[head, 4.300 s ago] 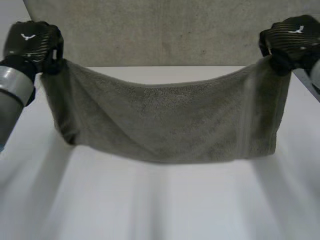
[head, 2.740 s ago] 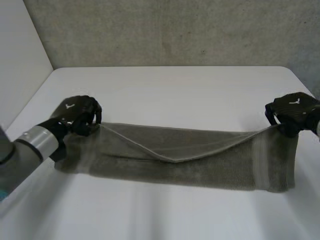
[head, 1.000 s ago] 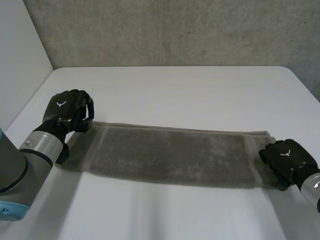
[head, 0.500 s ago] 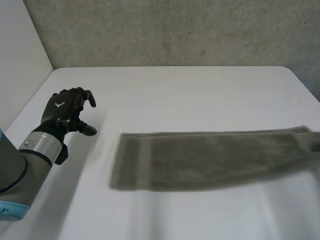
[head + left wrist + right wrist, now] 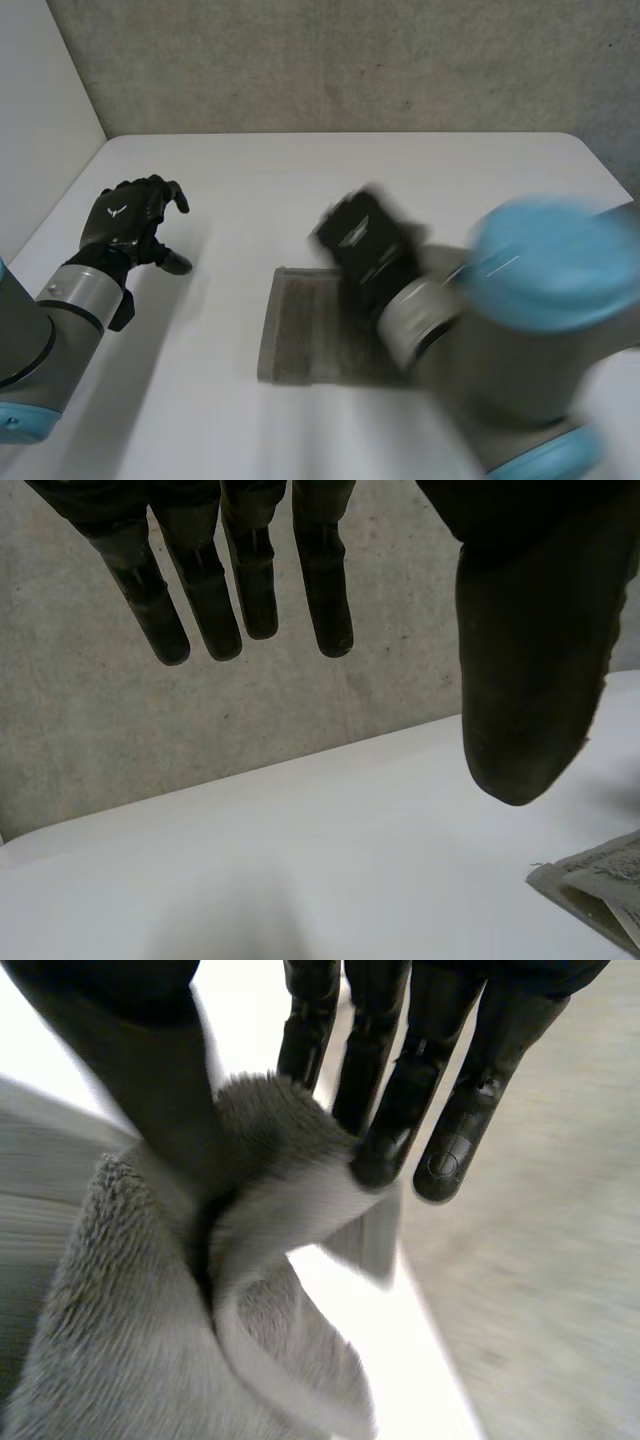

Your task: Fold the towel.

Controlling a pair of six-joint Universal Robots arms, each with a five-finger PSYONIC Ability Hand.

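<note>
The grey towel (image 5: 293,331) lies folded on the white table (image 5: 400,170), one end showing left of my right arm. My right hand (image 5: 362,243) is over the middle of the table above that end, its arm crossing in front. In the right wrist view the towel (image 5: 140,1350) is bunched between the thumb and the fingers (image 5: 400,1090), pinched there. My left hand (image 5: 125,222) hovers at the table's left, apart from the towel, fingers (image 5: 240,590) bent in an open curve with nothing in them. A towel corner (image 5: 600,885) lies on the table past its thumb.
A grey concrete wall (image 5: 350,60) rises behind the table's far edge and a white panel (image 5: 40,90) stands at the left. My right arm's large blue cap (image 5: 550,265) covers the near right of the table.
My left hand has let go of the towel's left end and opened. My right hand has swept from the far right to the middle, carrying its end over the rest of the towel.
</note>
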